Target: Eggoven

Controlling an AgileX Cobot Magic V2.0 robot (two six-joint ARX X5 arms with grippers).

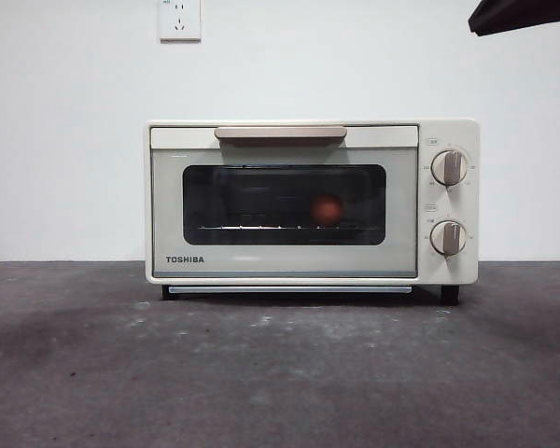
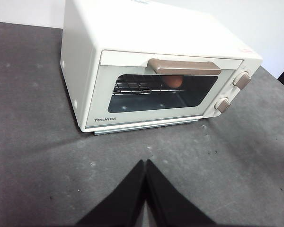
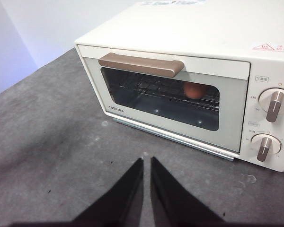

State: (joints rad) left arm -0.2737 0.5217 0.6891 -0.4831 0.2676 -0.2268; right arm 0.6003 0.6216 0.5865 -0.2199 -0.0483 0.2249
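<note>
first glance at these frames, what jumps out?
The cream TOSHIBA toaster oven standing mid-table, door closed. Through its dark glass a reddish-brown egg sits on the wire rack, toward the knob side. Both claws wait in front of the oven, off it and holding nothing: left claw shut, right claw nearly so.

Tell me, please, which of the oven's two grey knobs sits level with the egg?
The lower knob roughly; the egg sits just above it, well below the upper knob.

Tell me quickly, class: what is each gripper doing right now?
Left gripper: shut, holding nothing, above the table in front of the oven.
Right gripper: nearly shut, holding nothing, also in front of the oven.
</note>
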